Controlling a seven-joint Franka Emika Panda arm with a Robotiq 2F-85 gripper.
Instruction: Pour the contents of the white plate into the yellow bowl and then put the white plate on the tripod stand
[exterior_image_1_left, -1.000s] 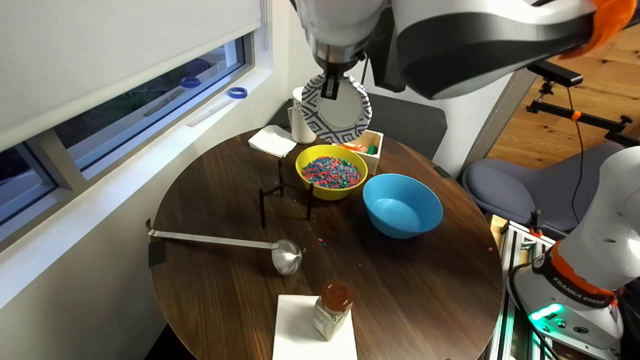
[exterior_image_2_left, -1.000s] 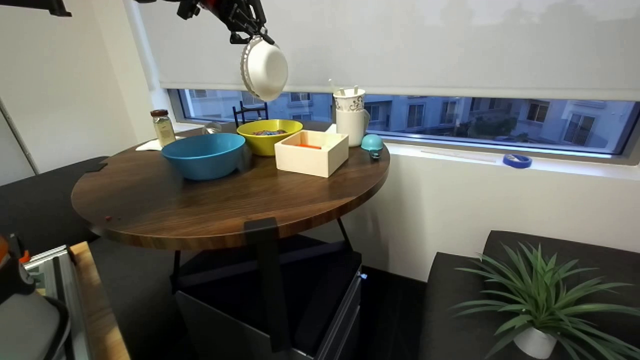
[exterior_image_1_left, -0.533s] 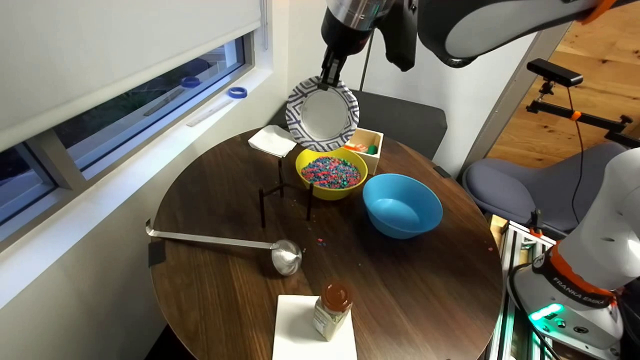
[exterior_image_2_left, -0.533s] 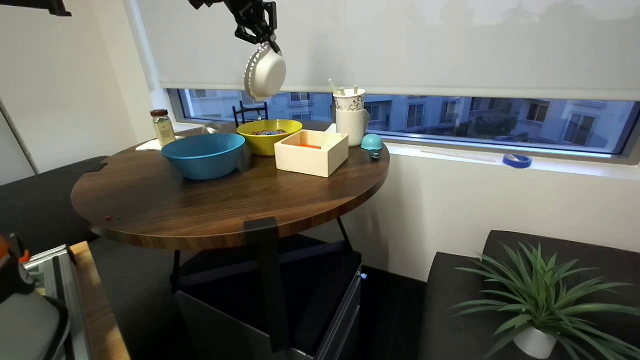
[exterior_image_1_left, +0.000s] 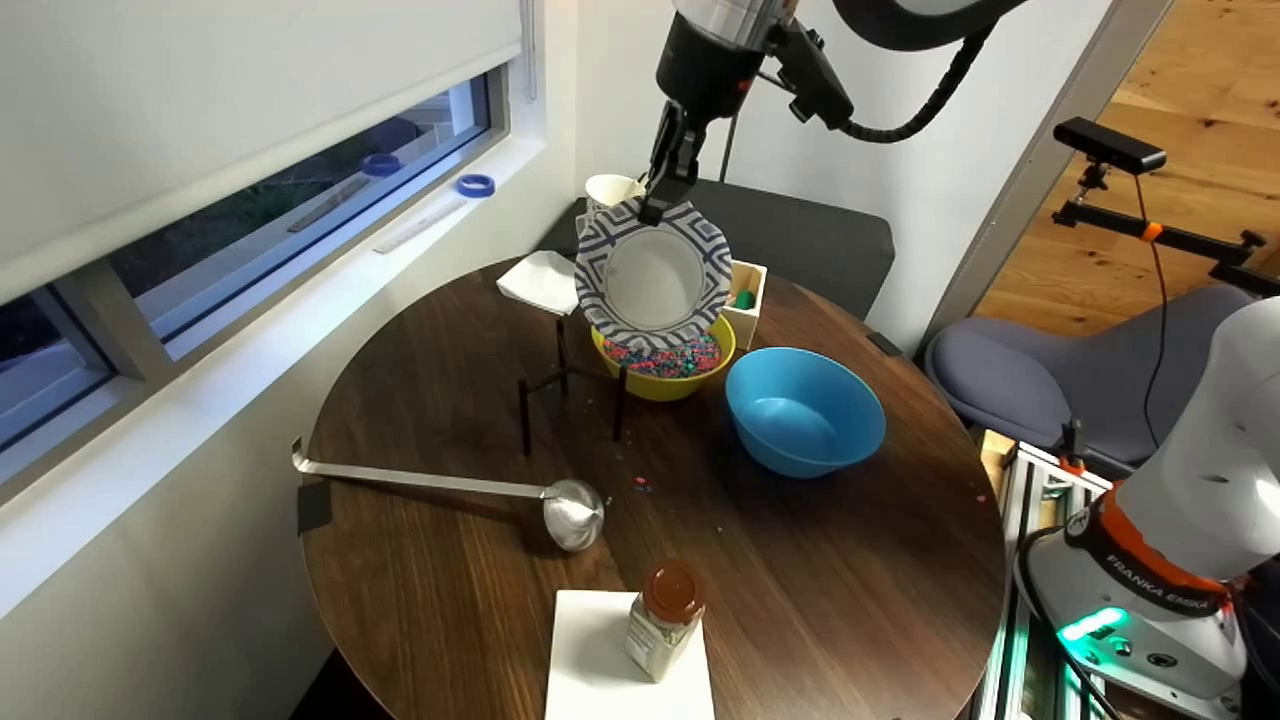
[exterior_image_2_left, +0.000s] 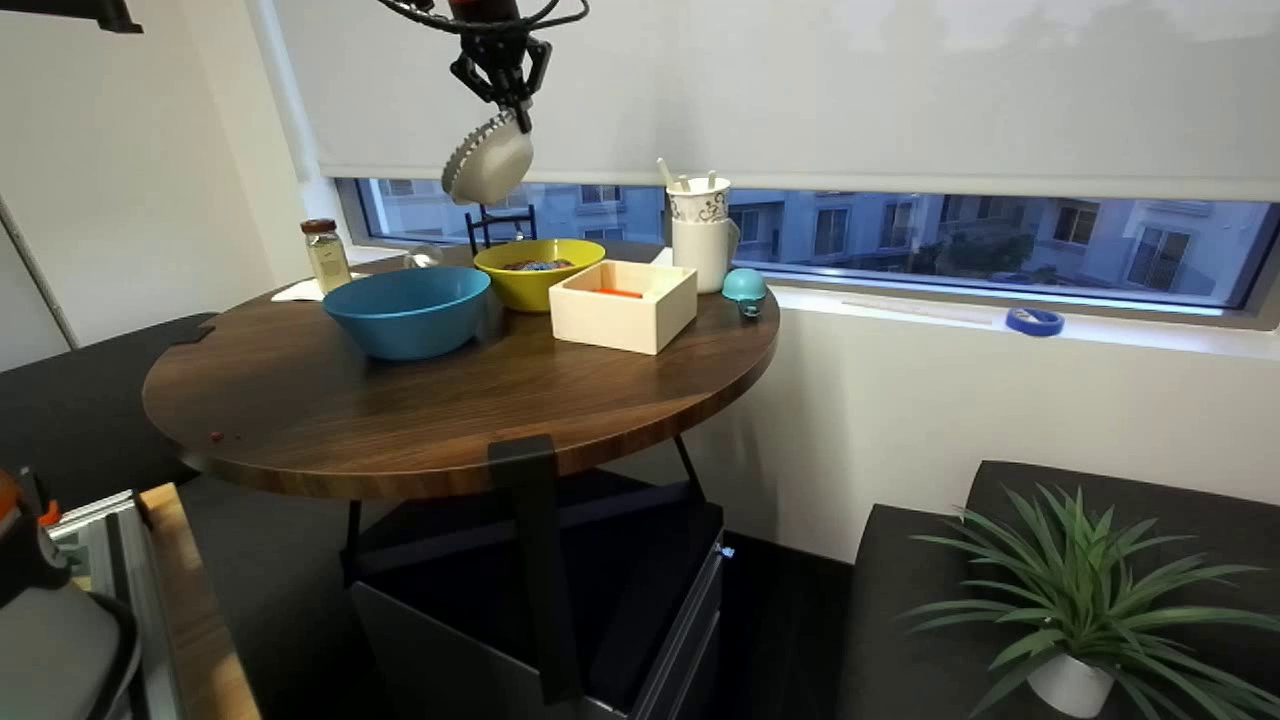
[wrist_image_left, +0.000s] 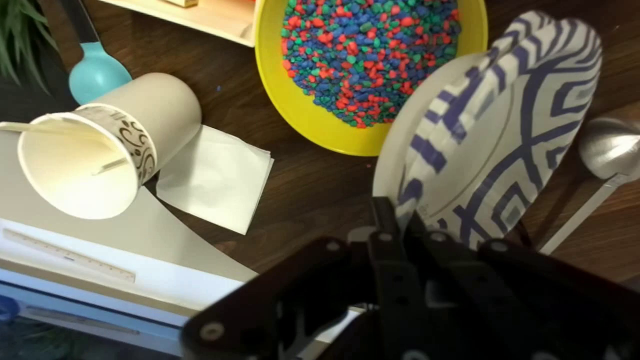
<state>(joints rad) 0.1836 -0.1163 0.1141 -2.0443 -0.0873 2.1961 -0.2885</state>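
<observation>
My gripper (wrist_image_left: 398, 212) is shut on the rim of the white plate (wrist_image_left: 505, 145), whose edge is bent near the fingers. The plate hangs tilted steeply in the air, its patterned inner face bare in an exterior view (exterior_image_1_left: 655, 280). From there it covers the back part of the yellow bowl (exterior_image_1_left: 665, 388). Red, blue and green bits fill that bowl, seen in the wrist view past the plate's edge. In front of the bowl, on the table, stands the black tripod stand (exterior_image_1_left: 524, 420) with nothing on it. The plate mostly hides the stand in the wrist view.
Beside the yellow bowl sit a blue bowl (exterior_image_1_left: 805, 415) and a wooden box (exterior_image_2_left: 620, 310). A ladle (exterior_image_1_left: 450, 484) lies near the stand. A mug with a paper cup (exterior_image_2_left: 700, 235) and napkins (wrist_image_left: 220, 177) are at the back. A jar (exterior_image_1_left: 665, 620) stands on a white square.
My gripper has come down with the plate and now points more steeply downward. In an exterior view the plate has shifted left and its face has turned further toward the table. The bowls stay put.
</observation>
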